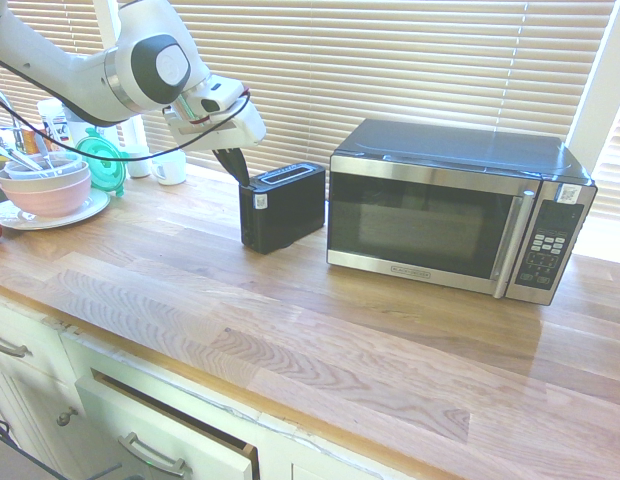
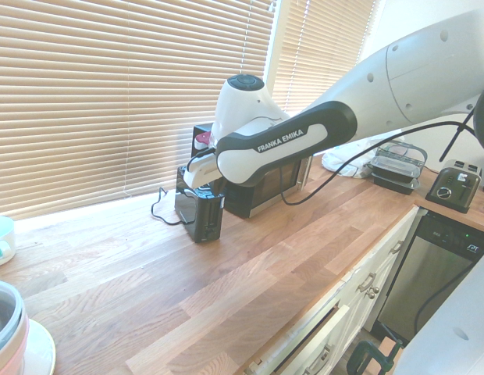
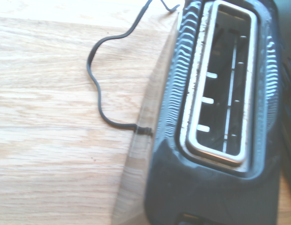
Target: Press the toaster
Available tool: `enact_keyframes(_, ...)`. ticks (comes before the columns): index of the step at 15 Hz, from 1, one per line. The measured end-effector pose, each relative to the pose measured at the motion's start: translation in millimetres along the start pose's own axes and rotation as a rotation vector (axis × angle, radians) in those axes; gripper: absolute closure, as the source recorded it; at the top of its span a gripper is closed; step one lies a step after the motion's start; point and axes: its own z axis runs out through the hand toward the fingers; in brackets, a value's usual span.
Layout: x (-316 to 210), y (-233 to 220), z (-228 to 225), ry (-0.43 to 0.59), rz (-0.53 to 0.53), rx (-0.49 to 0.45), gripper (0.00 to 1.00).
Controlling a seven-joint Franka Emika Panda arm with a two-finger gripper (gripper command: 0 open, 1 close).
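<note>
The gripper with its dark fingers (image 1: pixel 233 166) has them pressed together, pointing down at the near end of the small black rectangular toaster (image 1: pixel 282 207) with a long top slot, touching or just beside its top edge; closed like that, they probably serve as one firm tip for pushing the lever, which I judge to be at this stickered end; right beneath is that small white square sticker (image 1: pixel 260 201), and the slot (image 1: pixel 288 176) runs away from the fingers, so a straight downward press should keep clear of it, though an off-centre push might tip or slide the light body; just beyond the toaster, the large steel-and-black microwave (image 1: pixel 450 215) limits sideways movement that way, while the pale wooden countertop (image 1: pixel 190 290) lies open on the side towards the drawers; well apart on the gripper's other side sit a white mug (image 1: pixel 169 168) and the pink bowl (image 1: pixel 50 196), leaving room for backing off upward
</note>
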Motion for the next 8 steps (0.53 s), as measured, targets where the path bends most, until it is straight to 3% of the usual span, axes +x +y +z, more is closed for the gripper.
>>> enact_keyframes(8,3,2,32,-0.041,0.001,-0.017,1.00)
